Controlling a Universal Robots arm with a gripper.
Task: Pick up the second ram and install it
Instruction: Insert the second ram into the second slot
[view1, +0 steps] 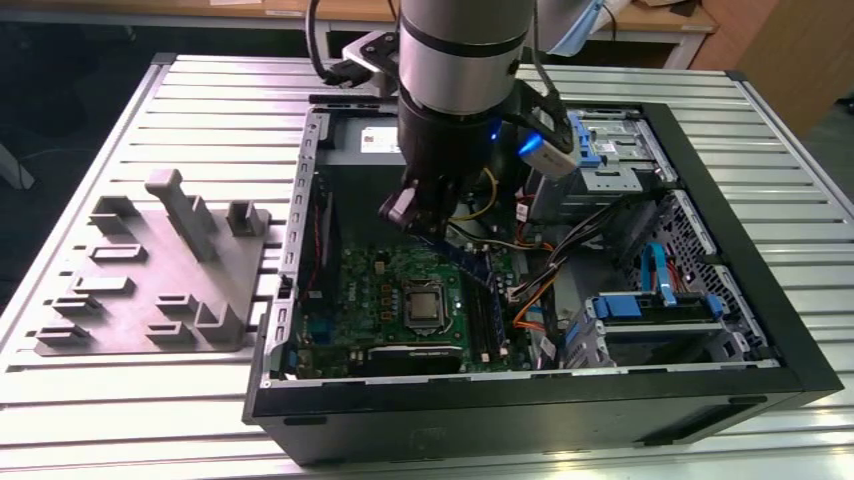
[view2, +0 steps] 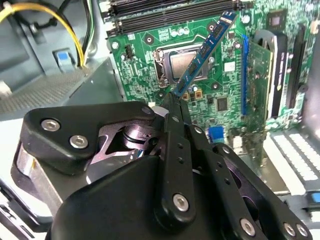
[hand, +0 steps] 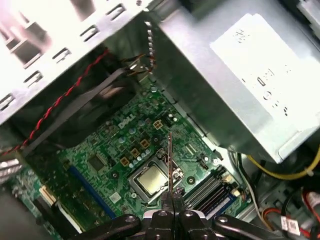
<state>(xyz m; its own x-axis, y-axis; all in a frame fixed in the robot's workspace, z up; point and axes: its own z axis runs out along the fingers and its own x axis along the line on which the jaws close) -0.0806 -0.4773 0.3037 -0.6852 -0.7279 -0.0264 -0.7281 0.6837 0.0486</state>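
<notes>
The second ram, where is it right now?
In the second wrist view the second ram is pinched in the gripper, tilted above the processor socket on the green motherboard.

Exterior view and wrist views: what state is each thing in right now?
second ram: gripped at one end by the tool, over the motherboard, not seated.
tool: shut on the second ram.
computer case: lying open, side panel off.
processor: bare in its socket, no cooler.
grey tray: flat on the table.
</notes>
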